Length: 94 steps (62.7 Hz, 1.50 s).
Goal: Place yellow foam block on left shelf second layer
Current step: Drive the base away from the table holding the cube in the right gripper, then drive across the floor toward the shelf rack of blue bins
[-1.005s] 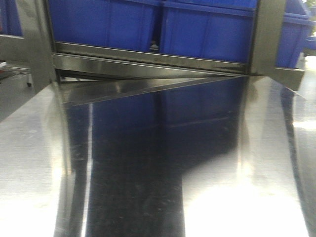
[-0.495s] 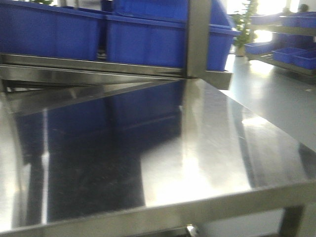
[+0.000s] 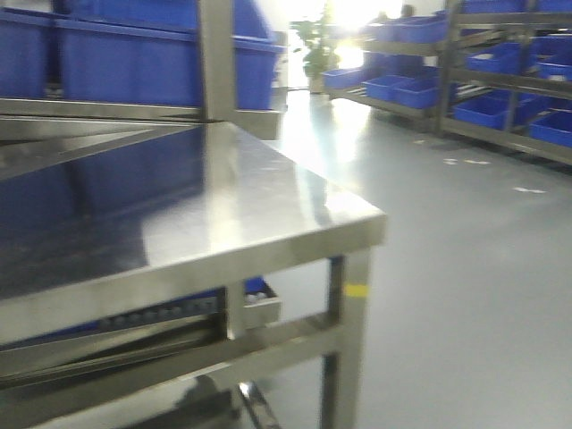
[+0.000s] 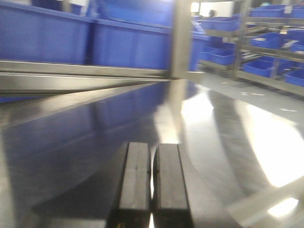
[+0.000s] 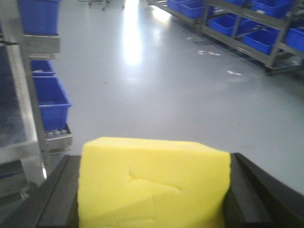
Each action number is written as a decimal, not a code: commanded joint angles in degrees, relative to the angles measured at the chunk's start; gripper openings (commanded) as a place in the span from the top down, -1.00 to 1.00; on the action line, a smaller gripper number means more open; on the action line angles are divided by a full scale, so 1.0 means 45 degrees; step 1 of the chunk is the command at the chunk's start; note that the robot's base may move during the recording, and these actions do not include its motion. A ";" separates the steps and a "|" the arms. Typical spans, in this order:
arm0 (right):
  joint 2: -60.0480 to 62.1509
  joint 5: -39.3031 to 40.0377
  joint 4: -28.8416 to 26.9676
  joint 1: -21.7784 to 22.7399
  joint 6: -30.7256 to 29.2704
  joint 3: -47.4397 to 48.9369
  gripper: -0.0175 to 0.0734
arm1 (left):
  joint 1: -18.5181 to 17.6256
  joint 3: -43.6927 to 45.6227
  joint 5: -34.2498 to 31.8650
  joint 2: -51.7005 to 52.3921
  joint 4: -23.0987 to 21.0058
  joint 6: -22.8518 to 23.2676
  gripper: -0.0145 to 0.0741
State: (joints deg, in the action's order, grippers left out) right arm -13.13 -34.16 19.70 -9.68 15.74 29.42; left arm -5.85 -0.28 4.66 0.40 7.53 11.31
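The yellow foam block (image 5: 152,180) fills the bottom of the right wrist view, dented on its front face. My right gripper (image 5: 152,192) is shut on it, one black finger (image 5: 54,197) on each side, above grey floor. A steel shelf unit (image 3: 268,201) takes up the left of the front view, with a bare shiny layer at its top and a lower rail beneath. My left gripper (image 4: 152,150) hovers low over that shiny steel surface (image 4: 85,133), its two black pads pressed together with nothing between them. Neither gripper shows in the front view.
Blue bins (image 3: 134,63) stand behind a steel upright post (image 3: 217,54) on the unit. Racks of blue bins (image 3: 487,103) line the far right across open grey floor (image 3: 465,268). A blue bin (image 5: 50,97) sits low on the unit's side.
The front view has swung right: the steel surface that filled it now ends at a corner, and the floor and far racks have come into sight.
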 commanded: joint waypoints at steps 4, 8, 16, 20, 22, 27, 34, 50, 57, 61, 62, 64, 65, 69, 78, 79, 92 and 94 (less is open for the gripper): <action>-0.0229 0.0979 0.0380 0.0080 -0.0029 0.0363 -0.01 | -0.0015 -0.0329 -0.1147 -0.0039 -0.0093 0.0050 0.36; -0.0229 0.0940 0.0380 0.0080 -0.0029 0.0363 -0.01 | -0.0015 -0.0329 -0.1147 -0.0039 -0.0093 0.0050 0.36; -0.0229 0.0940 0.0380 0.0080 -0.0029 0.0363 -0.01 | -0.0015 -0.0329 -0.1147 -0.0039 -0.0093 0.0050 0.36; -0.0229 0.0940 0.0380 0.0080 -0.0029 0.0363 -0.01 | -0.0015 -0.0329 -0.1147 -0.0039 -0.0093 0.0050 0.36; -0.0229 0.0940 0.0380 0.0080 -0.0029 0.0363 -0.01 | -0.0015 -0.0329 -0.1147 -0.0039 -0.0093 0.0050 0.36; -0.0229 0.0940 0.0380 0.0080 -0.0029 0.0363 -0.01 | -0.0015 -0.0329 -0.1147 -0.0039 -0.0093 0.0050 0.36; -0.0229 0.0940 0.0380 0.0080 -0.0029 0.0363 -0.01 | -0.0015 -0.0329 -0.1147 -0.0039 -0.0093 0.0050 0.36; -0.0229 0.0940 0.0380 0.0080 -0.0029 0.0363 -0.01 | -0.0015 -0.0329 -0.1147 -0.0039 -0.0093 0.0050 0.36; -0.0229 0.0935 0.0380 0.0080 -0.0029 0.0363 -0.01 | -0.0015 -0.0329 -0.1147 -0.0039 -0.0093 0.0050 0.36; -0.0229 0.0935 0.0380 0.0080 -0.0029 0.0363 -0.01 | -0.0015 -0.0329 -0.1147 -0.0039 -0.0093 0.0050 0.36; -0.0229 0.0935 0.0380 0.0080 -0.0029 0.0363 -0.01 | -0.0015 -0.0329 -0.1147 -0.0039 -0.0093 0.0050 0.36; -0.0229 0.0935 0.0380 0.0080 -0.0029 0.0363 -0.01 | -0.0015 -0.0329 -0.1147 -0.0039 -0.0093 0.0050 0.36; -0.0229 0.0935 0.0380 0.0080 -0.0029 0.0363 -0.01 | -0.0015 -0.0329 -0.1147 -0.0039 -0.0093 0.0050 0.36; -0.0229 0.0935 0.0380 0.0080 -0.0029 0.0363 -0.01 | -0.0015 -0.0329 -0.1147 -0.0039 -0.0093 0.0050 0.36; -0.0229 0.0935 0.0380 0.0080 -0.0029 0.0363 -0.01 | -0.0015 -0.0329 -0.1147 -0.0039 -0.0093 0.0050 0.36; -0.0229 0.0935 0.0380 0.0080 -0.0029 0.0363 -0.01 | -0.0015 -0.0329 -0.1147 -0.0039 -0.0093 0.0050 0.36; -0.0229 0.0935 0.0380 0.0080 -0.0029 0.0363 -0.01 | -0.0015 -0.0329 -0.1147 -0.0039 -0.0093 0.0050 0.36; -0.0229 0.0935 0.0380 0.0080 -0.0029 0.0363 -0.01 | -0.0015 -0.0329 -0.1147 -0.0039 -0.0093 0.0050 0.36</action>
State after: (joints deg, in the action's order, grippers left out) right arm -13.13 -34.63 19.70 -9.68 15.74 29.42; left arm -5.85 -0.28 4.66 0.40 7.53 11.31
